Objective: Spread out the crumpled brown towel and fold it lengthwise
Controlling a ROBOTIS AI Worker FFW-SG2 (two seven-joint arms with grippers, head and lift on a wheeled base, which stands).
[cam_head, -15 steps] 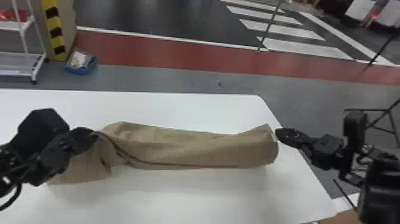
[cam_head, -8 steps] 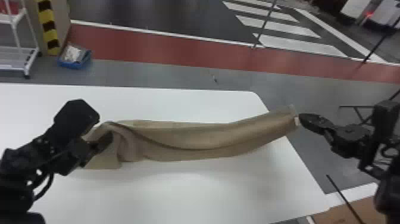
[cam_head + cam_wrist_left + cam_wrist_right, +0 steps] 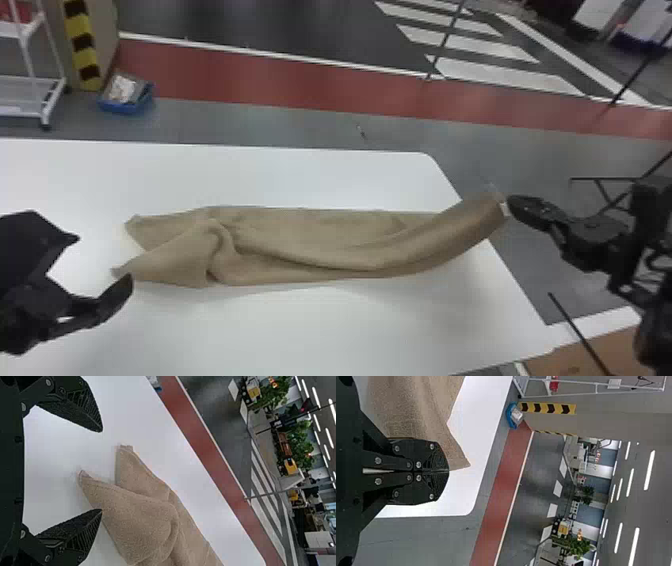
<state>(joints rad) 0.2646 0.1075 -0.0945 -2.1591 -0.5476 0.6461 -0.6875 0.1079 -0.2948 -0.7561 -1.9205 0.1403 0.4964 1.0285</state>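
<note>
The towel (image 3: pixel 310 240) lies on the table (image 3: pixel 310 330), one raised end pinched in our right gripper (image 3: pixel 448 471); our left gripper (image 3: pixel 100 470) gapes near loose corners. We should catch one, then pull gently.

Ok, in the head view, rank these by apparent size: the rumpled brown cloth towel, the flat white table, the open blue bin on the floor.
1. White table
2. Brown towel
3. Blue bin

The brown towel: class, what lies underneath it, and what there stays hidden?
Under the brown towel is the white table, visible around it; one end of the cloth is raised, in the right gripper. The stretch of tabletop that the cloth covers cannot be seen.
</note>
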